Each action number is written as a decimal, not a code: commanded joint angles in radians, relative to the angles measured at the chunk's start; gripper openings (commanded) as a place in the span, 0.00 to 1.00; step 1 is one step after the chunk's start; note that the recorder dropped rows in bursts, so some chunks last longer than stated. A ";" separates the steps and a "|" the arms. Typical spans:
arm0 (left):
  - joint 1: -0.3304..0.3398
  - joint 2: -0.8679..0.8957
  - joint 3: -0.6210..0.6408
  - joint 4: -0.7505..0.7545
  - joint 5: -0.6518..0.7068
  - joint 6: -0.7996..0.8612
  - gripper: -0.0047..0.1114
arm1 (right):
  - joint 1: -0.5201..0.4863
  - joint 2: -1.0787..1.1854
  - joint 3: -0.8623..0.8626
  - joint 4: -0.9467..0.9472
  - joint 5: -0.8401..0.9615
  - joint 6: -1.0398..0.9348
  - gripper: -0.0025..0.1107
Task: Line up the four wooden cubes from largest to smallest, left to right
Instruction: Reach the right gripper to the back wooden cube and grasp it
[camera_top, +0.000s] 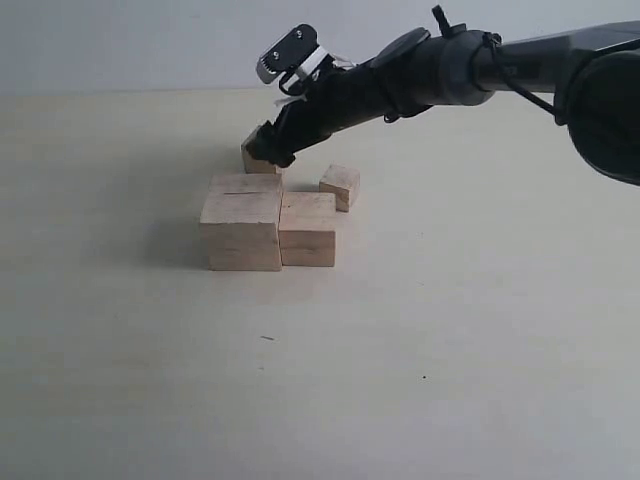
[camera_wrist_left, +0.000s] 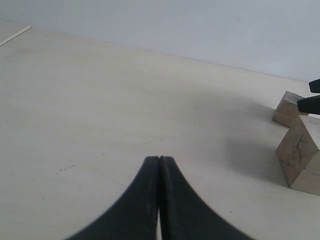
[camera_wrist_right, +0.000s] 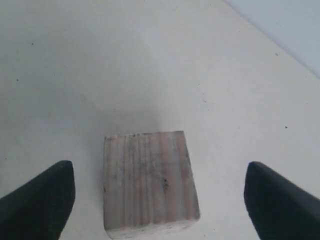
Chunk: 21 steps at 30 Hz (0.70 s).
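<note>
My right claw (camera_top: 268, 148) is down at the back cube (camera_wrist_right: 150, 185), upper middle of the exterior view. Its jaws are spread wide. In the right wrist view one stands on each side of that cube with bare table (camera_top: 450, 350) between each jaw and the wood, so it grips nothing. That cube sits flat on the table and shows pale, streaky grain running along its top face.

The other three cubes lie in front of it, near the middle of the frame. The largest cube (camera_top: 242, 235) is on the left, with a thin dark line across its top face. The second cube (camera_top: 308, 232) sits just to its right, side to side with it, front faces nearly level. The small cube (camera_top: 340, 186) is behind the second one and a little to the right, turned at an angle and apart from the rest.

My left claw (camera_wrist_left: 159, 162) is closed, fingertips pressed together, with nothing in it, over bare table.
</note>
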<state>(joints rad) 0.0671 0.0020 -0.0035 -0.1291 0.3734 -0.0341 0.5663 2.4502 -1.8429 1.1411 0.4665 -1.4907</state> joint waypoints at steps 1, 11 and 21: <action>0.003 -0.002 0.004 -0.001 -0.011 0.004 0.04 | -0.011 0.016 -0.014 0.010 -0.003 -0.009 0.79; 0.003 -0.002 0.004 -0.001 -0.011 0.004 0.04 | -0.039 0.032 -0.014 0.078 0.031 -0.009 0.57; 0.003 -0.002 0.004 -0.001 -0.011 0.004 0.04 | -0.039 0.046 -0.014 0.122 0.088 -0.048 0.33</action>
<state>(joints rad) 0.0671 0.0020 -0.0035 -0.1291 0.3734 -0.0341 0.5308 2.4905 -1.8496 1.2635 0.5371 -1.4960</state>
